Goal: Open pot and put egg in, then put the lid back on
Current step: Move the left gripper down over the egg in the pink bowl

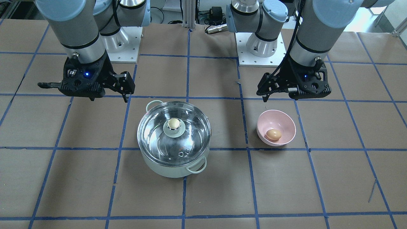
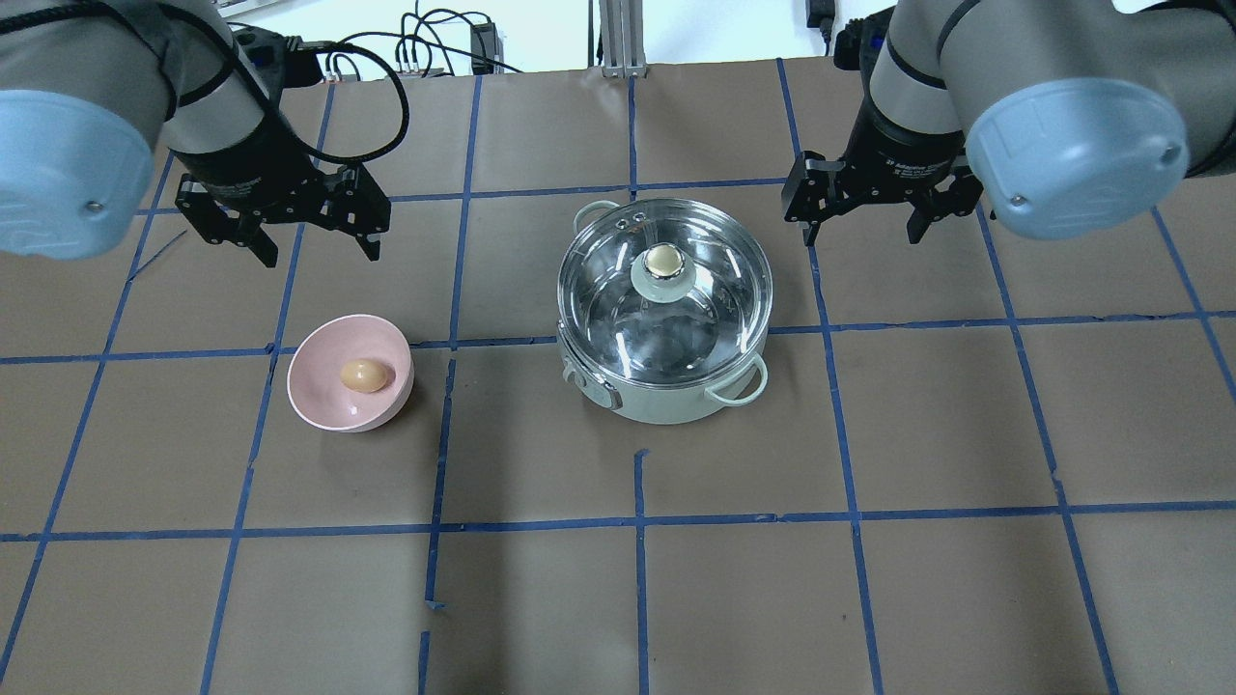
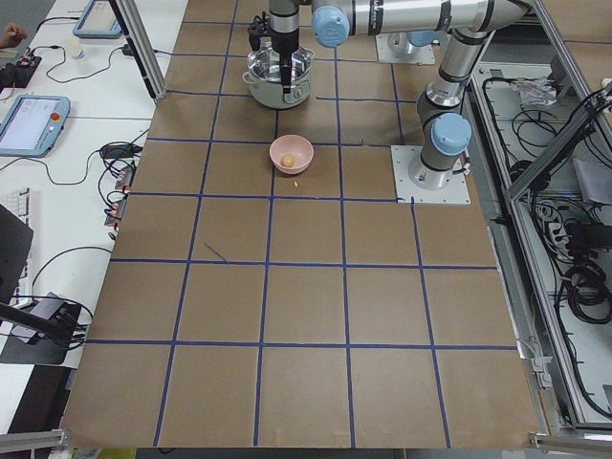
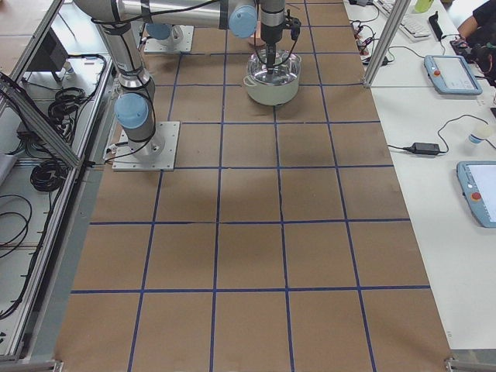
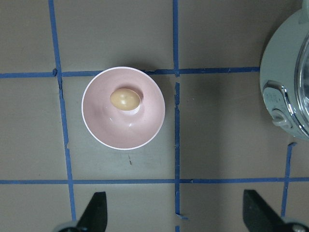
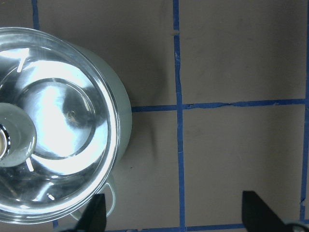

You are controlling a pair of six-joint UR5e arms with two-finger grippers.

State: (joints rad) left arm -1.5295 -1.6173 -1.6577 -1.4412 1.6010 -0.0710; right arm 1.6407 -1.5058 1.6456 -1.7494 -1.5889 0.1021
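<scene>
Lid (image 2: 664,280) on pot (image 2: 666,403), egg (image 2: 364,375) in bowl (image 2: 317,401)

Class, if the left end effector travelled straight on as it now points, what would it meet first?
Likely the pink bowl, with the egg in it; the left end effector hangs high above the pink bowl.

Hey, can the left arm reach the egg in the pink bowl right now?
Probably yes. The left tool hangs open high above the pink bowl, and the egg lies uncovered inside it, with nothing in between that I can see.
</scene>
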